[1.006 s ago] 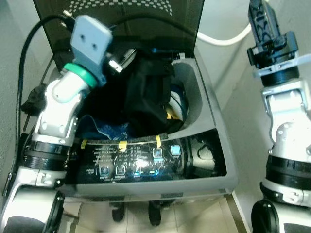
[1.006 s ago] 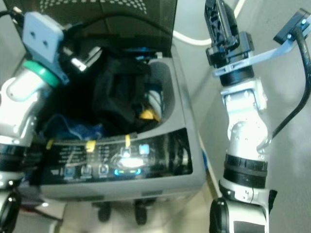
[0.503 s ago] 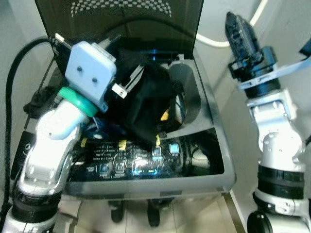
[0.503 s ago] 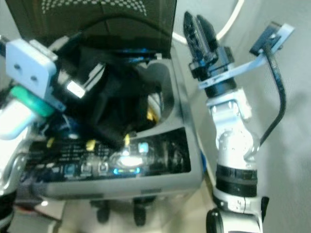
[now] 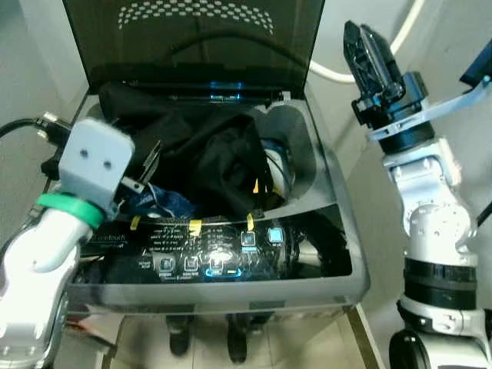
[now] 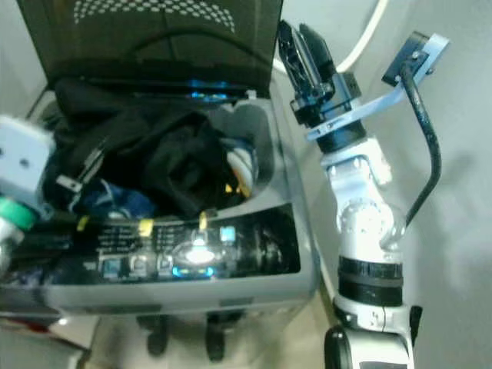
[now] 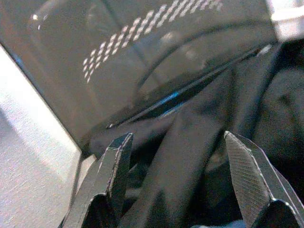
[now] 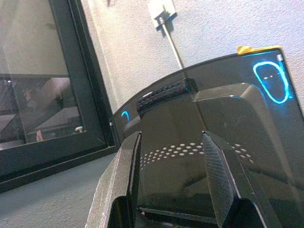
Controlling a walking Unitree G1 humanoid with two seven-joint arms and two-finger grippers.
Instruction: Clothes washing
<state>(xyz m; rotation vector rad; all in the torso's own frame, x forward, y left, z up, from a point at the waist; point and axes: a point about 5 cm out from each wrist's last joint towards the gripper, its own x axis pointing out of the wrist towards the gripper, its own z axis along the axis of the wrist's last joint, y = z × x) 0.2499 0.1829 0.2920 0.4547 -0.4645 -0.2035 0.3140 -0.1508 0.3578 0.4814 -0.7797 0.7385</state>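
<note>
- Grey textured wall point(image 5: 361, 138) on the right.
- White hose point(image 5: 400, 34) crossing the far wall.
- Pale tiled floor point(image 5: 292, 350) near.
- Dark-framed window point(image 8: 42, 85) beside a wall socket point(image 8: 159, 9).

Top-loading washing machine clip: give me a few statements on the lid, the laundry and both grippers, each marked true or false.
1. The dark tinted lid of the grey top-loading washing machine stands open. True.
2. The heap of black clothes lies in the tub. True.
3. The left gripper is shut on the clothes. False: its jaws are open, with the black fabric in front of them.
4. The right gripper is down inside the tub. False: it is raised beside the machine, near the lid's right edge.
5. The control panel is dark. False: blue lights glow on it.
</note>
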